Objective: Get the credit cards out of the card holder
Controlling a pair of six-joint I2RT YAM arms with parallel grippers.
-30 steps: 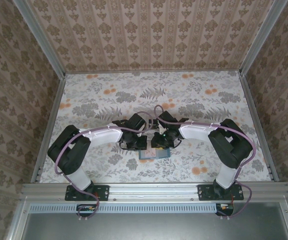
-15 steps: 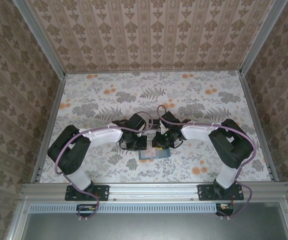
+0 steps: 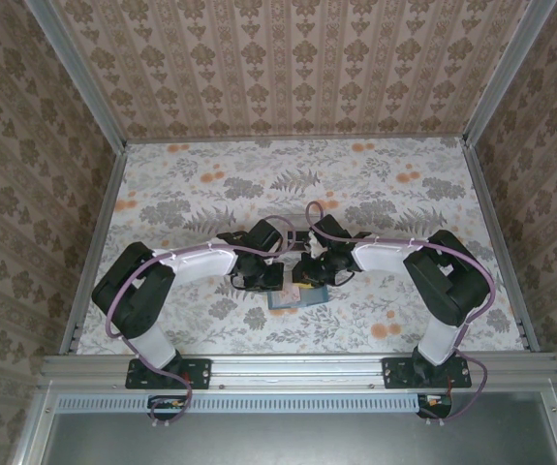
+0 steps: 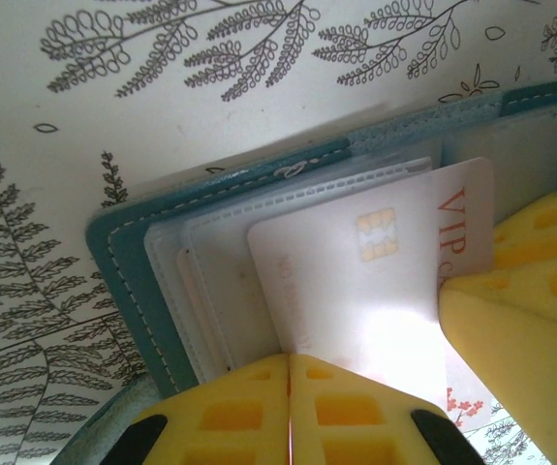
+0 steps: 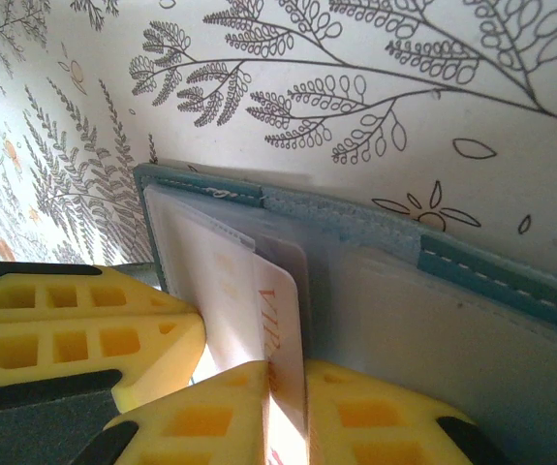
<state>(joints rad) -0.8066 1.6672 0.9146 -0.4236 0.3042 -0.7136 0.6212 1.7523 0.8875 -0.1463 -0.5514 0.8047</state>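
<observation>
Seen from above, the arms cover most of the card holder point(image 3: 292, 300). A teal sliver of it lies just below the two wrists, where they meet.

In the left wrist view, the left gripper point(image 4: 290, 366) has its yellow fingers pressed together with no gap, sitting at the holder's near edge. Whether a sleeve edge is pinched between them is hidden. Just beyond its fingertips the clear sleeves fan out. A white card point(image 4: 375, 281) with a chip and red "VIP" lettering lies on top of them, its lower part washed out by glare and cut off by the frame.

The right gripper point(image 5: 284, 380) is closing on that card's edge, one finger on each side. Any other cards in the sleeves are too faint to tell apart.

The holder lies open on a table point(image 3: 404, 194) printed with grey ferns and orange flowers. Around the table stand walls point(image 3: 297, 68) covered in beige damask paper.
</observation>
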